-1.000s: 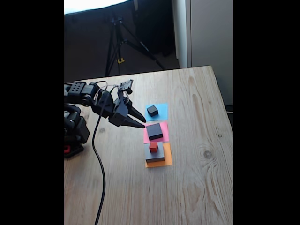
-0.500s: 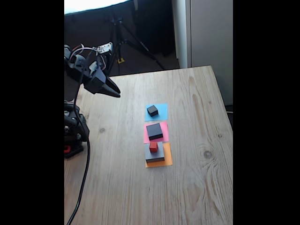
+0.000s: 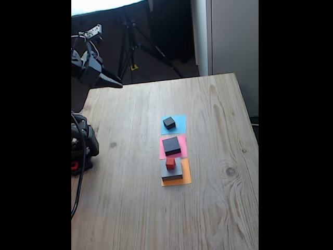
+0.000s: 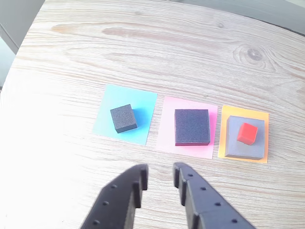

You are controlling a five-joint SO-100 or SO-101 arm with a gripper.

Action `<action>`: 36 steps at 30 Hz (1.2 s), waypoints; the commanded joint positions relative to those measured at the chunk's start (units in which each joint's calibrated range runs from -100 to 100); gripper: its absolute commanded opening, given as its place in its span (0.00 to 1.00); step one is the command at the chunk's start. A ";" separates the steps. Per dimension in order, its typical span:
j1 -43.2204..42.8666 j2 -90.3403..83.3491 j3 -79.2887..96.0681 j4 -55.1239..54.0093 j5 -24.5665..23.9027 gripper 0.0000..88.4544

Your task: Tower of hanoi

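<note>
Since the earlier frames, black two-finger gripper (image 3: 115,83) has lifted from beside the pink square to high over the table's far left corner in the fixed view; the blocks have not shifted.

Wrist view, near to far: gripper (image 4: 158,175) at the bottom edge, fingertips a narrow gap apart, holding nothing, touching nothing. Beyond it, close together, three paper squares in a row on the pale wooden table (image 4: 143,47):
- blue paper square (image 4: 143,102), left: small black cube (image 4: 123,118) on it.
- pink paper square (image 4: 167,138), middle: medium black block (image 4: 192,126) on it, roughly straight ahead of the fingertips.
- orange paper square (image 4: 263,117), right: large flat grey block (image 4: 233,143), tiny red cube (image 4: 247,132) on top.

No readable writing or labels.

Fixed view: black tripod (image 3: 136,41) stands behind the table.
</note>
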 commanded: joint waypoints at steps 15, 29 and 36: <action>-2.28 -11.78 45.17 -28.92 1.04 0.22; -2.03 -10.34 87.71 -89.62 8.90 0.37; -2.03 -1.41 97.80 -113.58 13.91 0.41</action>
